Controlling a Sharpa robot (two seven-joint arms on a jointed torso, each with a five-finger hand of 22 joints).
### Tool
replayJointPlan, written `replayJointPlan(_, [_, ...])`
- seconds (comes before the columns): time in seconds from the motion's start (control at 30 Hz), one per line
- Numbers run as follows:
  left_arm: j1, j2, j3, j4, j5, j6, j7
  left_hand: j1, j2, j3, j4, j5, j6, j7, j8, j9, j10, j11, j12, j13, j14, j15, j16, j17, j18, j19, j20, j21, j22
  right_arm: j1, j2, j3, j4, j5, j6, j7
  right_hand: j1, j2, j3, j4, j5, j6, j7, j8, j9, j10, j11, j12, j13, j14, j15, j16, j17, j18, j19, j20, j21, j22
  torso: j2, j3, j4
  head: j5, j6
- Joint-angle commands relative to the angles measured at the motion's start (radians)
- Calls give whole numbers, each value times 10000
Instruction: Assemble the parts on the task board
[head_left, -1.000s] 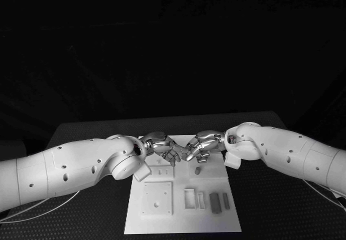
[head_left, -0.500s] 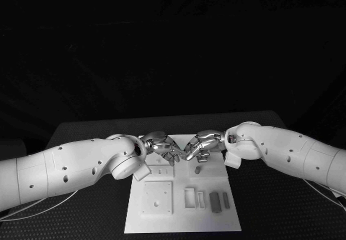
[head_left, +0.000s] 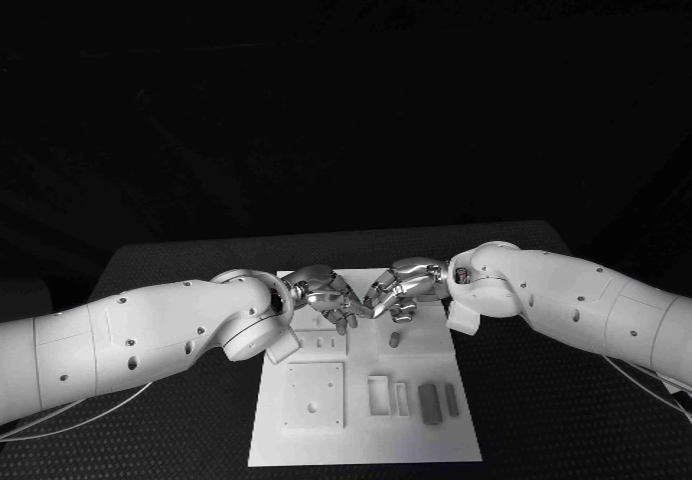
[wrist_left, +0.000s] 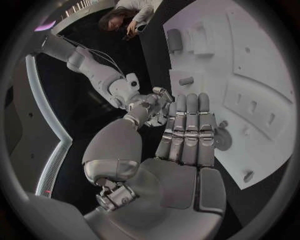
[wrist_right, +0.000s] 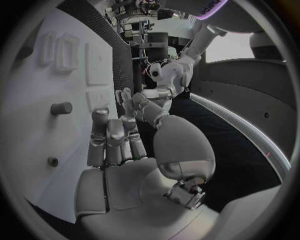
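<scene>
The task board is laid at the middle of the black bench, reaching toward its near edge. Grey parts are seen lying near the board's near right corner, and a small peg stands upright further back. Above the board's far edge, the left hand and right hand are held close together, fingers partly curled, nothing gripped.

dim scene, dark surround beyond the black table; task board brightest, mild glare. wrist views fisheye, edges near board bend, rims vignetted.
</scene>
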Motion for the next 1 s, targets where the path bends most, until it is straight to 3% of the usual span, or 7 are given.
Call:
replayJointPlan(0.03, [-4,42,0,26,-112,5,37,39,129,26,59,-40,95,5,62,19,48,-20,68,17,73,12,0,13,-91,43,-10,-23,15,3,43,12,42,149,233,204,-83,-14,43,-3,13,166,118,36,125,-44,-4,-24,12,-10,-40,52,12,135,-41,-6,-36,155,3,0,-6,3,-4])
replayJointPlan(0.37, [-3,38,1,21,131,-92,135,-75,280,18,156,-39,113,-4,46,11,50,-27,79,14,66,16,-24,6,-111,21,-9,-54,8,2,83,10,18,97,234,145,-77,-16,45,-5,13,162,118,36,138,-44,-4,-25,12,-11,-40,53,14,135,-41,-6,-37,155,4,0,-3,-9,-22])
replayJointPlan(0.5, [-3,33,1,30,197,-118,213,-140,498,48,248,-35,153,-19,47,11,70,-39,94,12,67,15,-38,3,-116,12,-14,-67,3,0,80,8,-14,18,197,133,-76,-18,45,-5,13,160,118,36,143,-44,-4,-25,12,-12,-40,53,15,135,-41,-6,-37,155,5,-7,5,-18,-43])
replayJointPlan(0.53, [-3,23,1,35,208,-163,232,-94,712,136,273,-39,205,-46,61,17,110,-61,116,13,63,13,-48,3,-117,3,-18,-73,2,-3,80,7,-18,18,206,136,-75,-19,44,-5,13,160,118,36,145,-44,-4,-25,12,-12,-40,54,15,135,-41,-6,-37,155,4,-8,4,-21,-49])
replayJointPlan(1.0, [-3,63,1,57,208,-70,289,467,1242,867,56,-51,423,-182,124,64,318,-135,174,-17,72,25,-70,35,-147,-16,-6,-65,43,-16,118,6,-9,18,220,137,-72,-19,45,-4,13,155,119,35,159,-44,-4,-26,11,-14,-40,54,17,135,-40,-6,-39,155,4,0,1,-10,-79])
